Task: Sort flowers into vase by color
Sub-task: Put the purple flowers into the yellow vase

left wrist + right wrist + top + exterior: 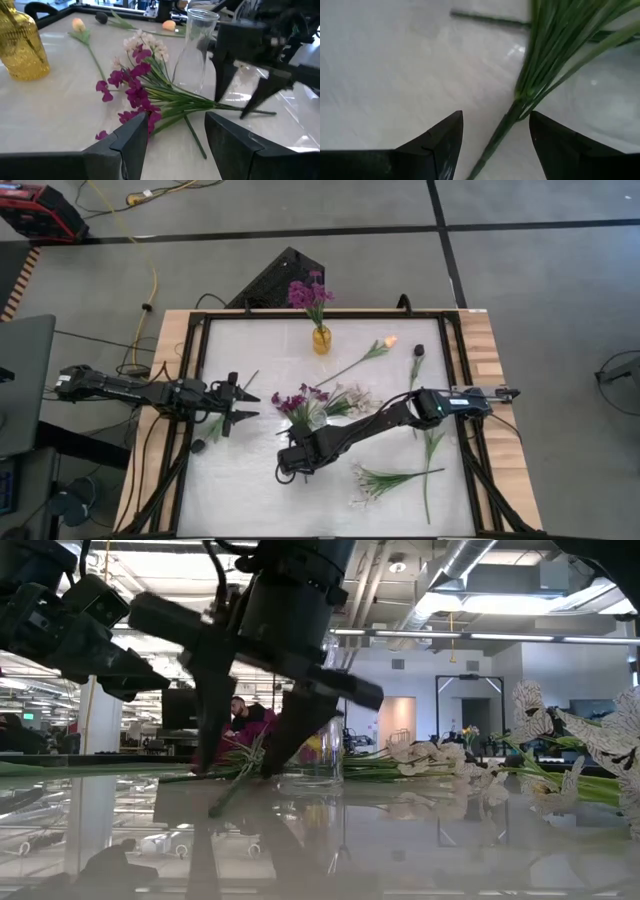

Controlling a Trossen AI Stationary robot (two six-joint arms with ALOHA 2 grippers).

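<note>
While the right gripper (287, 463) hangs jaws wide over the purple spray (293, 402), a clear vase (192, 50) crowds its stems.

Grey floor (540, 280) — bright ceiling lights (520, 605).

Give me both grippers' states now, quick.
Left gripper: open, holding nothing.
Right gripper: open, straddling the purple spray's stem, not gripping it.

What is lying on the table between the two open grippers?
The purple spray and the clear vase between left gripper and right gripper, per the high view.
</note>
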